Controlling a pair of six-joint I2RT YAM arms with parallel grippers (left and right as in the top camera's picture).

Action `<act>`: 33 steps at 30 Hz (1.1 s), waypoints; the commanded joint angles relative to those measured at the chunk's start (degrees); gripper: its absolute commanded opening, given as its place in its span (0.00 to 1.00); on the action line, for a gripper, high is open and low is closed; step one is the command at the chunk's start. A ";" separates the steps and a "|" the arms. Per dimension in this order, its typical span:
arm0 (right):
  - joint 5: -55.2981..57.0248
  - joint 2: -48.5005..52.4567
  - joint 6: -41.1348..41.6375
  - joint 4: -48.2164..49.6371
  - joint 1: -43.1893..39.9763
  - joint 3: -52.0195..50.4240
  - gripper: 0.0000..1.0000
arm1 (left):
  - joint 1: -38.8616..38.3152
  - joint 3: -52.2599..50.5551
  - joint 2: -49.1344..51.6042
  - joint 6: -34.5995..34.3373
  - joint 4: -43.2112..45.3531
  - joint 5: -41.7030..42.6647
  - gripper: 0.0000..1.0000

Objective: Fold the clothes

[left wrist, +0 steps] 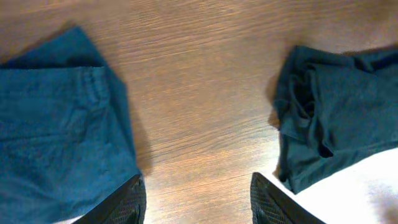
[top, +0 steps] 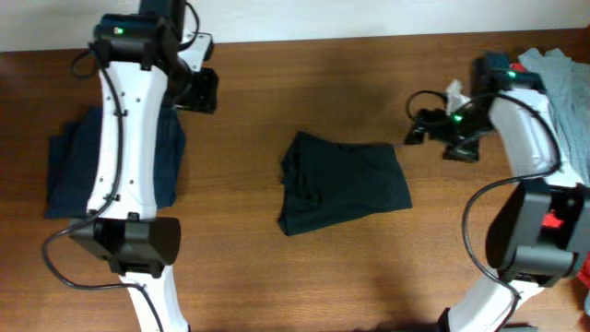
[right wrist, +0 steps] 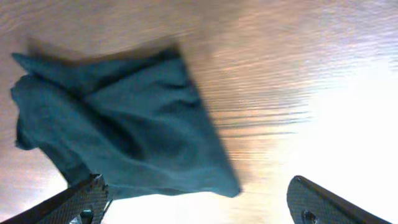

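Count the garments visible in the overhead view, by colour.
Black garment: 1
Navy garment: 1
Grey-blue garment: 1, bunched at the edge, maybe more
Red garment: at least 1, at the right edge
Total: at least 4

Wooden table (top: 369, 277), folded black shirt (top: 343, 182), navy garment (top: 69, 171)

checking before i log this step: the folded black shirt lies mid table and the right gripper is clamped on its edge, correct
Not quite. The black shirt does lie folded in the middle of the table, but the right gripper is open and holds nothing. The right wrist view shows its fingers spread wide, with the shirt lying free on the wood beyond them.
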 commanded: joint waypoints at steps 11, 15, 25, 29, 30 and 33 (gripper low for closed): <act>-23.32 -0.13 -8.02 28.72 -0.66 -29.40 0.78 | -1.51 1.16 -0.35 1.14 0.98 0.63 0.54; -23.32 -0.13 -8.04 28.57 1.44 -29.49 0.72 | -1.51 1.16 -0.35 1.11 1.03 0.66 0.54; -13.79 -1.70 -2.80 26.08 1.77 -27.80 0.16 | -1.51 1.16 -0.35 1.14 0.04 0.63 0.54; -4.87 -5.20 -1.99 19.02 -0.90 -22.91 0.12 | -1.51 1.16 -0.35 1.14 0.15 0.63 0.54; -2.64 -6.25 -1.55 17.20 -1.29 -21.42 0.12 | -1.51 1.16 -0.35 1.14 0.20 0.63 0.54; 1.99 -9.73 -0.50 12.17 -1.46 -16.50 0.11 | -1.51 1.16 -0.35 1.14 0.59 0.63 0.54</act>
